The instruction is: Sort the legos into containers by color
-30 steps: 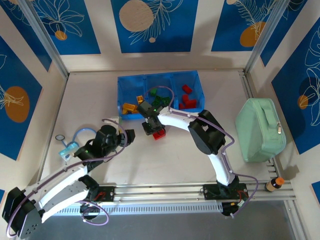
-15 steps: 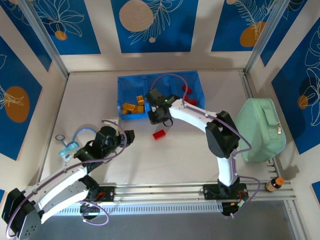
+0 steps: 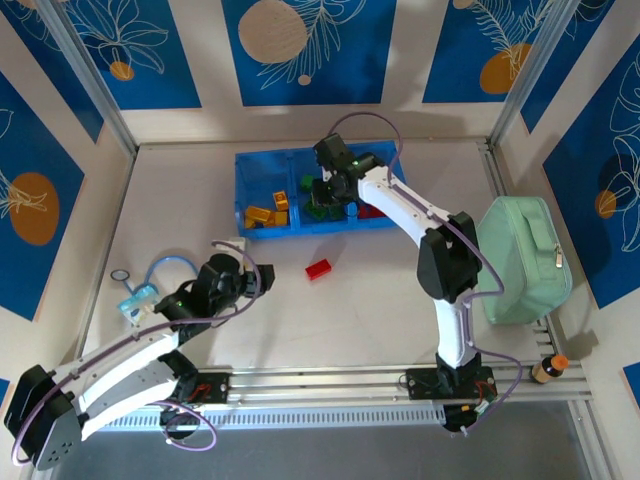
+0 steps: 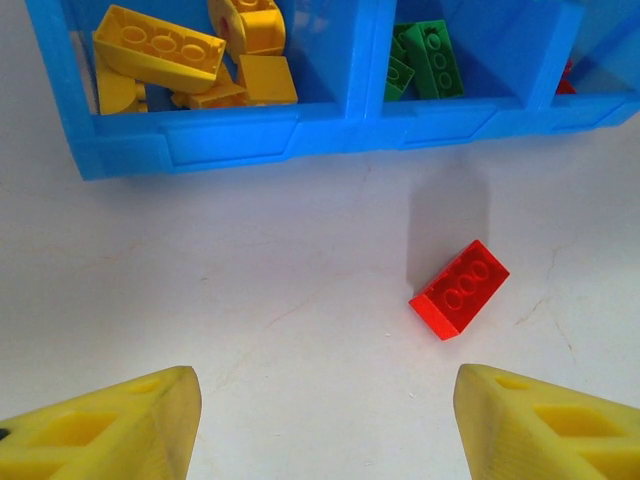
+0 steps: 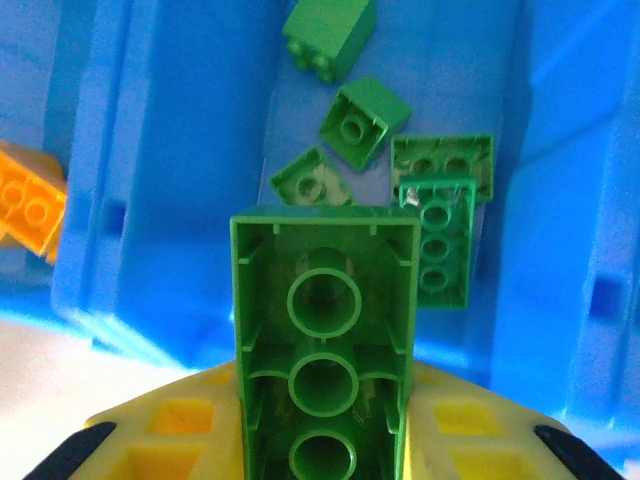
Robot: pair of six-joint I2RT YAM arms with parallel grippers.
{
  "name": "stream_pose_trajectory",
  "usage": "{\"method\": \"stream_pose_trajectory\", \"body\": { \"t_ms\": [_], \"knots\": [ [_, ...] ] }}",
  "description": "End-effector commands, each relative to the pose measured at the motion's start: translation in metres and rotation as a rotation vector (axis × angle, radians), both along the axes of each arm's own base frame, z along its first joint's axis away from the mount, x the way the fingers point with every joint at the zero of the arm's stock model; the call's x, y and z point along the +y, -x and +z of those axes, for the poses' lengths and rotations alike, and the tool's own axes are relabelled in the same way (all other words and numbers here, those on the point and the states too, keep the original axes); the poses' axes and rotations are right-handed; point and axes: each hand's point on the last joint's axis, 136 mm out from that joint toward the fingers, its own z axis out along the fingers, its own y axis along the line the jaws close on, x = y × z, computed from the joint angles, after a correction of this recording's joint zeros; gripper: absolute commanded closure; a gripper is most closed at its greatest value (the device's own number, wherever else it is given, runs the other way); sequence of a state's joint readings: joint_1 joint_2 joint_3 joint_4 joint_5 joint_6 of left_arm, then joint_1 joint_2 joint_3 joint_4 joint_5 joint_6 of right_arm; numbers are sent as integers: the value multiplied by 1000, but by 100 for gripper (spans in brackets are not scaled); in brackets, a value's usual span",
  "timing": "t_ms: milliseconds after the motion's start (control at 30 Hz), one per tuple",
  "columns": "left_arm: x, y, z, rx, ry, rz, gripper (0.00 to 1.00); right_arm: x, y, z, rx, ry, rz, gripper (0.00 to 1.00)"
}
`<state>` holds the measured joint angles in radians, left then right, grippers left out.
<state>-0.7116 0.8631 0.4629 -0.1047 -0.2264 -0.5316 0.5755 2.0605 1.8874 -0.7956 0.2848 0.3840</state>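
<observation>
Pale counter (image 3: 350,320), blue wall panels (image 3: 300,50). Held green brick (image 5: 325,340) clamped in right pincer (image 3: 327,192) over middle compartment (image 5: 450,80), above other greens (image 5: 435,250): staged for colour-matched drop. Faced left pincer (image 4: 325,390), jaws apart, at lone red brick (image 4: 459,289) outside tray (image 4: 230,140).

Table (image 3: 200,200) bears tray (image 3: 262,168), red brick (image 3: 319,268), pouch (image 3: 520,260) (mint), perhaps tubing (image 3: 160,265).

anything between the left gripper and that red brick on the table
Nothing visible does. The open left gripper faces the red brick across bare table, with the tray beyond it.
</observation>
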Motion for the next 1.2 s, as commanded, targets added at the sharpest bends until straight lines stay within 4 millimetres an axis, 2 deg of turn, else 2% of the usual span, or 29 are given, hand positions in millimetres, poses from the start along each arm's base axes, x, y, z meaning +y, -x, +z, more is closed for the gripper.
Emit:
{"method": "stream_pose_trajectory", "body": {
  "t_ms": [0,100,167,400,700,967,1167],
  "knots": [
    [-4,-2,12,-41,-43,-13,32,-2,-5,-12,64,19,23,65],
    [-7,-2,14,-47,-76,-26,32,0,-9,-12,82,35,39,37],
    [-10,-1,15,-51,-92,-37,32,0,-7,-8,64,55,42,33],
    [-34,-2,11,-27,-133,-120,32,-12,14,12,15,24,20,32],
    [-89,-4,-12,56,-239,-304,29,-55,48,33,-42,-44,-67,32],
    [-129,-18,-47,194,-356,-420,26,-97,84,25,-33,-81,-148,31],
    [-140,-31,-76,286,-465,-445,25,-107,114,22,-31,-144,-161,30]
  ]
}}
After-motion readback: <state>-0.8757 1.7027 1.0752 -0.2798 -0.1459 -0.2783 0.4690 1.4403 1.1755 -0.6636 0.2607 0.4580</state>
